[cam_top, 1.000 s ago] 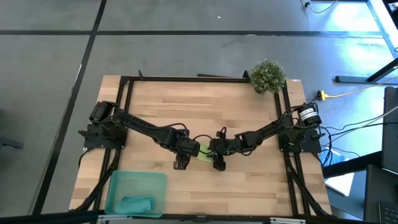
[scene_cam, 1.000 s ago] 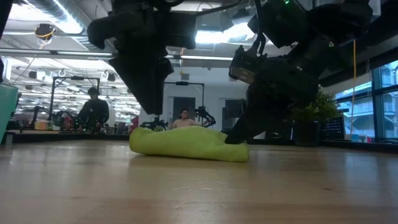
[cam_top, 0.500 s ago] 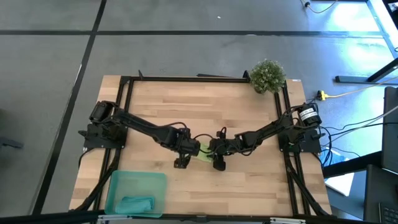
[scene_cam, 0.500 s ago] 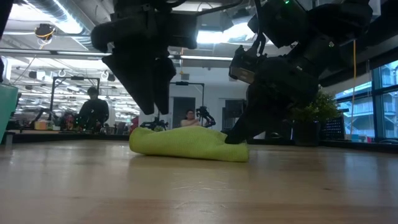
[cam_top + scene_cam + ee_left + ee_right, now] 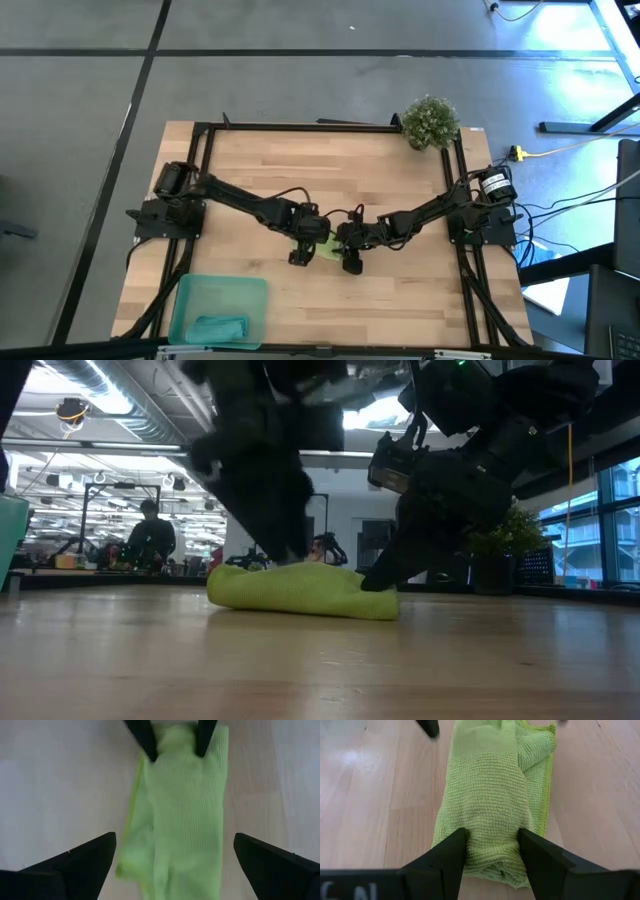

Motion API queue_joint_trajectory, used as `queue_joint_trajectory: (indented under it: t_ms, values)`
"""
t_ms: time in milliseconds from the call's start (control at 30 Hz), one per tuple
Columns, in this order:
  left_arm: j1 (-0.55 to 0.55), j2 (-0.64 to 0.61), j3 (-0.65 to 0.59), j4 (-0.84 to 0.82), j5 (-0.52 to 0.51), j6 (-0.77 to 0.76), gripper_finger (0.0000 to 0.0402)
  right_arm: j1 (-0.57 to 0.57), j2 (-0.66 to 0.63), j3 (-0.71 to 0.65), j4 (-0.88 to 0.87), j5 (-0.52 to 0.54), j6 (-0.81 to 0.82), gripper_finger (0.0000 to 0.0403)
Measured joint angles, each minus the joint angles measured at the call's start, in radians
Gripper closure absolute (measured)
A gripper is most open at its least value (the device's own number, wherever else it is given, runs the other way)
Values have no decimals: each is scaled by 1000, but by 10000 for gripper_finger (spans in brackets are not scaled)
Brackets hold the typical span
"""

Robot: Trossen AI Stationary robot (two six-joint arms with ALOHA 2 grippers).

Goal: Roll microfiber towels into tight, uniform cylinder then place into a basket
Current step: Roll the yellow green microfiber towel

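The lime towel [image 5: 325, 246] lies at mid-table as a loose roll, its long underside on the wood [image 5: 300, 590]. My right gripper [image 5: 492, 832] is shut on the roll's right end. My left gripper [image 5: 175, 845] hangs open over the roll's left end, one finger [image 5: 90, 860] on each side of it and well clear of the cloth. The teal towel [image 5: 220, 327] lies inside the basket [image 5: 190, 290] at the near left corner. My right gripper pinches the right end of the rolled lime towel [image 5: 490, 855] between its two fingers [image 5: 447, 857], one against each long side. The fingers slant down from the table's right and lie along the roll. The towel rests on the table, several layers thick.
A potted plant [image 5: 431, 121] stands at the far right corner. A dark frame [image 5: 300, 127] runs around the table's edges. People [image 5: 150, 535] are in the room beyond the far edge. Bare wood lies around the towel on the near and far sides.
My left gripper has opened wide and shifted toward the table's right, along the lime towel's left end, sinking slightly and rolling a little. The towel has stayed in place.
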Motion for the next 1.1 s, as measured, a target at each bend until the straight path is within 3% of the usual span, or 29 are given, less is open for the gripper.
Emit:
queue_joint_trajectory:
  t_ms: [333, 1100]
  values:
    - [70, 98, 1, 72, 121, 64, 2, 0, -1, 0, -8, 0, 0, 218]
    - [81, 146, 3, 94, 123, 85, 13, 0, -1, 0, -9, 1, 0, 218]
